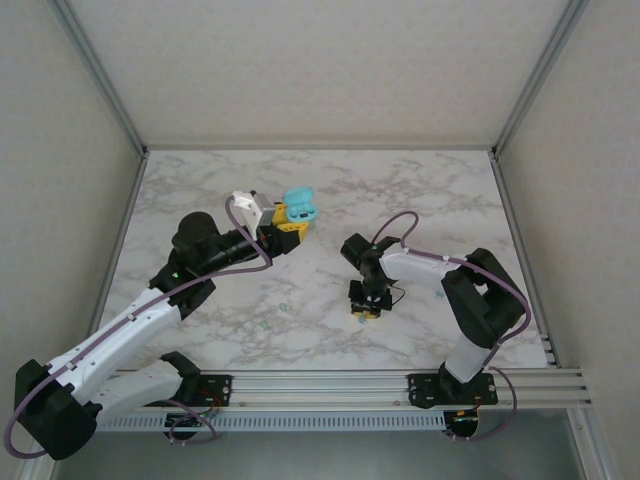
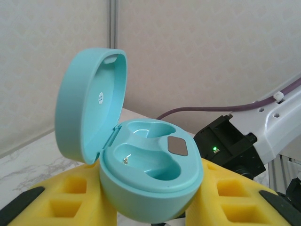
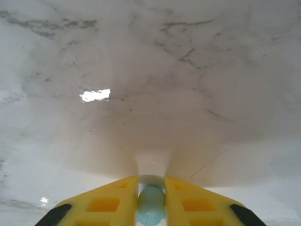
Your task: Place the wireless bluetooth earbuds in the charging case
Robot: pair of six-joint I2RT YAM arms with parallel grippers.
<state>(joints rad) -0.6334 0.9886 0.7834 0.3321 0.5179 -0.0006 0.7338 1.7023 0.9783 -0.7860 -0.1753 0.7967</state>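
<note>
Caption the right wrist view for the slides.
Right end effector part open around a pale teal earbud, marble table beneath.

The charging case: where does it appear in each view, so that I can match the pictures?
Top external: case, lid open, above centre, in the left gripper.
Left wrist: case in the middle, between yellow fingers, lid raised at left.
Right wrist: right gripper part open around an earbud, close to the table.
Shared landmark: the marble table, in all three views.
</note>
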